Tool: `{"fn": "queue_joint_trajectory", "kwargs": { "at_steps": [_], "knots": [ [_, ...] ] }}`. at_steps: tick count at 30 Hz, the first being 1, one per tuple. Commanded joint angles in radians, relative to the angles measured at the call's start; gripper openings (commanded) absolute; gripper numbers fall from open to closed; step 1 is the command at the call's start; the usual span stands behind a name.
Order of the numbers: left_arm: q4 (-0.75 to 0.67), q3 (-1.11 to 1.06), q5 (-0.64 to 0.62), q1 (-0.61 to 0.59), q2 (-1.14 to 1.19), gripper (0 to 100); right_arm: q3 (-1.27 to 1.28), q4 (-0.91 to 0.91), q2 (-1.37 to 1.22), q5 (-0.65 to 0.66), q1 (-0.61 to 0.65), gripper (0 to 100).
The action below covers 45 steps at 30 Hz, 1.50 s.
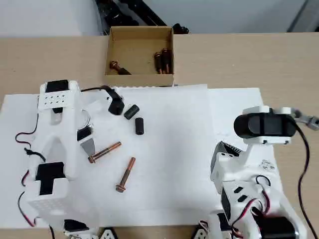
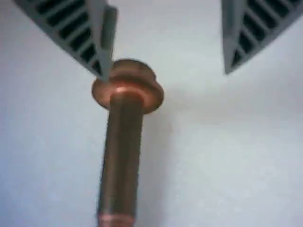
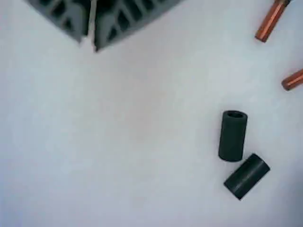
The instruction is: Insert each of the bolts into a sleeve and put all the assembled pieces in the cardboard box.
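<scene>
A copper bolt [image 2: 122, 156] lies on the white sheet, its flanged head just under my left gripper [image 2: 165, 71]. That gripper is open, one finger [image 2: 94, 33] touching the head's rim and the other well off to the side. The same bolt [image 1: 104, 152] lies beside the left arm in the high view, with a second bolt [image 1: 126, 175] nearer the front. Two black sleeves [image 1: 131, 112] [image 1: 139, 125] lie farther back. My right gripper [image 3: 90, 40] is shut on nothing above bare sheet, apart from the two sleeves [image 3: 233, 135] [image 3: 246, 176].
The cardboard box [image 1: 141, 79] stands at the back edge of the sheet with several copper-and-black pieces [image 1: 162, 60] inside. The left arm's wrist camera hangs by the sleeves. The right arm [image 1: 264, 127] stands at the sheet's right side. The white sheet [image 1: 189, 149] is bare near the right arm.
</scene>
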<state>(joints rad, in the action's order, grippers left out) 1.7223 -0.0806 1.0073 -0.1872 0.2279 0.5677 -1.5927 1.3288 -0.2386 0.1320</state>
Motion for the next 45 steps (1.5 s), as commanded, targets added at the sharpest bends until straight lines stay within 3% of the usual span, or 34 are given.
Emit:
{"fn": "queue_joint_trajectory", "kwargs": {
  "at_steps": [1,12,22,30,37,45],
  "knots": [
    [0.029,0.001,0.049,0.026,-0.049,15,-0.003,-0.005,-0.007,0.006,-0.010,0.7],
    [0.017,-0.061,0.051,0.097,-0.051,15,0.080,0.012,-0.001,0.005,-0.010,0.8],
    [-0.199,-0.214,0.051,0.092,-0.049,15,0.081,0.067,0.001,0.009,-0.010,0.8],
    [-0.334,-0.326,0.051,0.097,-0.049,1,0.081,0.065,0.001,0.009,-0.010,0.8],
    [-0.311,-0.295,0.097,0.097,-0.060,0,0.081,0.065,0.001,0.009,-0.010,0.8],
    [0.028,0.068,0.295,0.091,-0.060,0,0.081,0.065,0.001,0.009,-0.010,0.8]
  ]
}}
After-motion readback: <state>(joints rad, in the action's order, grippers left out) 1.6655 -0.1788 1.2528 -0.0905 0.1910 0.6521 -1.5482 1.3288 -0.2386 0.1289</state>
